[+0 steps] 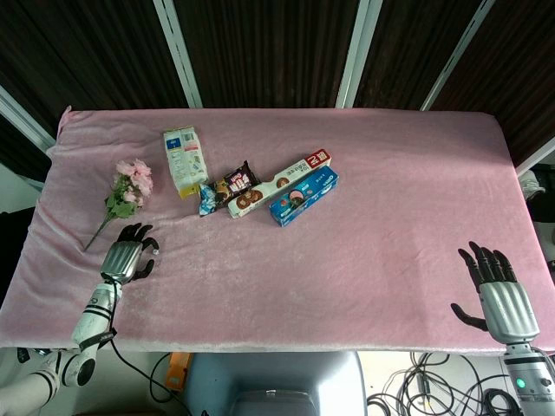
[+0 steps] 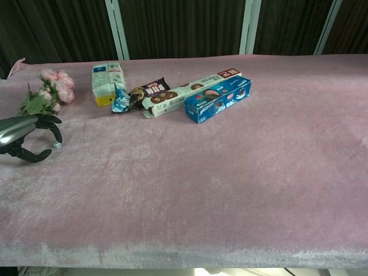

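pink flower sprig point(image 1: 127, 191) lies at the left of the frame, its stem end just beside the left hand point(image 1: 128, 254), whose fingers curl around a small whitish object, while the right hand point(image 1: 494, 282) rests spread flat at lower right, snack boxes point(image 1: 282, 185) near the centre.

Fuzzy pink velvet cloth point(image 1: 364, 251) all over the desk, pink fabric flowers with green leaves point(image 1: 128, 189), a glossy blue rectangular cookie box point(image 1: 303, 197), and a black-fingered silver left robot hand point(image 1: 128, 254).
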